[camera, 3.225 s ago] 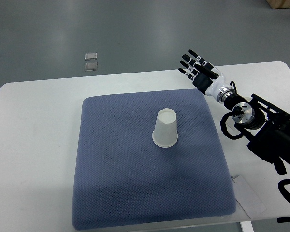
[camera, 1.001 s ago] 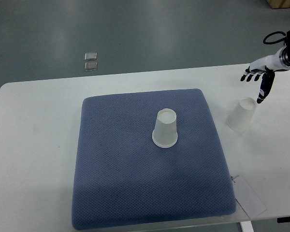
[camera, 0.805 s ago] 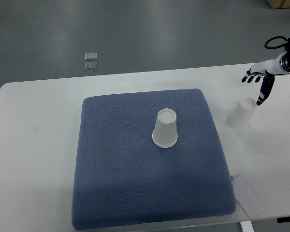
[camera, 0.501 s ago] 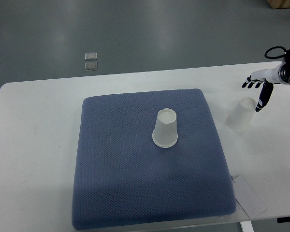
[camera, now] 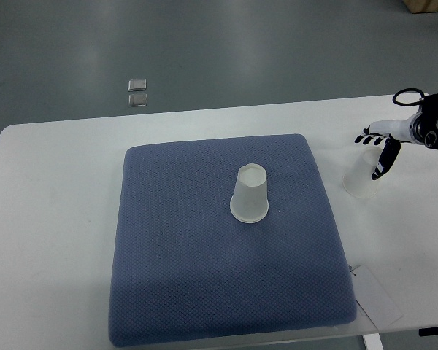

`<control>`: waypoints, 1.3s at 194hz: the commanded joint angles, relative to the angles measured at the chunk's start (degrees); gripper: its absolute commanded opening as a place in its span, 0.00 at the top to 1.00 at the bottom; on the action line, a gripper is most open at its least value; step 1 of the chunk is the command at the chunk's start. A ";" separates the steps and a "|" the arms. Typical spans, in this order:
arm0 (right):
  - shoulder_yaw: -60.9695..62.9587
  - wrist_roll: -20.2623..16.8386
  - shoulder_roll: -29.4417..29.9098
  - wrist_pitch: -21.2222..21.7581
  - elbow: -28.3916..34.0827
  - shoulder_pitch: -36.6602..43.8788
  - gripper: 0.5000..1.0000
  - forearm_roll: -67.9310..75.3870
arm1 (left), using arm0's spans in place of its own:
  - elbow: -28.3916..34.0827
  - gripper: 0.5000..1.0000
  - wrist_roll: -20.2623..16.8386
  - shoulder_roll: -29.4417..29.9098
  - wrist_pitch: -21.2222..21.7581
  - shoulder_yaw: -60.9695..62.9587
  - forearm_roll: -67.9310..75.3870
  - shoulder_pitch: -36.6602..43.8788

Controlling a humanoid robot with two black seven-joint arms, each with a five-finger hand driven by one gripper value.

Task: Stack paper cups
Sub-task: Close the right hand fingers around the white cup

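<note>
Two paper cups, one robot hand beside the outer one.

White table (camera: pixel 51 189) carries a blue mat (camera: pixel 204 284); an upturned cup (camera: pixel 250 194) stands mid-mat, the second cup (camera: pixel 363 176) on bare table right of it, where the right hand (camera: pixel 379 146) hangs, fingers spread, gripping nothing.

Bright even overhead light, soft faint shadows, sharp focus

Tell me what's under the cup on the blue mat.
The upside-down cup stands rim-down on the blue mat. Whatever is beneath or inside it is hidden by its wall.
</note>
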 commanded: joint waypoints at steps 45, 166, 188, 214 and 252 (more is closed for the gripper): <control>0.02 0.09 0.01 -1.34 -0.36 -1.48 0.22 -0.06 | 0.00 0.00 0.00 0.00 0.00 0.04 -0.05 0.00; 0.11 0.09 0.01 -2.31 -0.36 -2.27 0.70 -0.06 | 0.00 0.00 0.00 0.00 0.00 0.04 -0.05 0.00; 0.11 0.09 0.01 -2.31 -0.36 -2.18 0.71 0.03 | 0.00 0.00 0.00 0.00 0.00 0.04 0.04 0.00; 0.11 0.17 -0.25 -2.13 -0.36 -1.83 0.71 0.03 | 0.00 0.00 0.00 0.00 0.00 -0.05 -0.05 0.00; 0.81 0.44 -1.57 -0.55 -0.10 -0.69 0.71 -0.06 | 0.00 0.00 0.00 0.00 0.00 0.04 0.04 0.00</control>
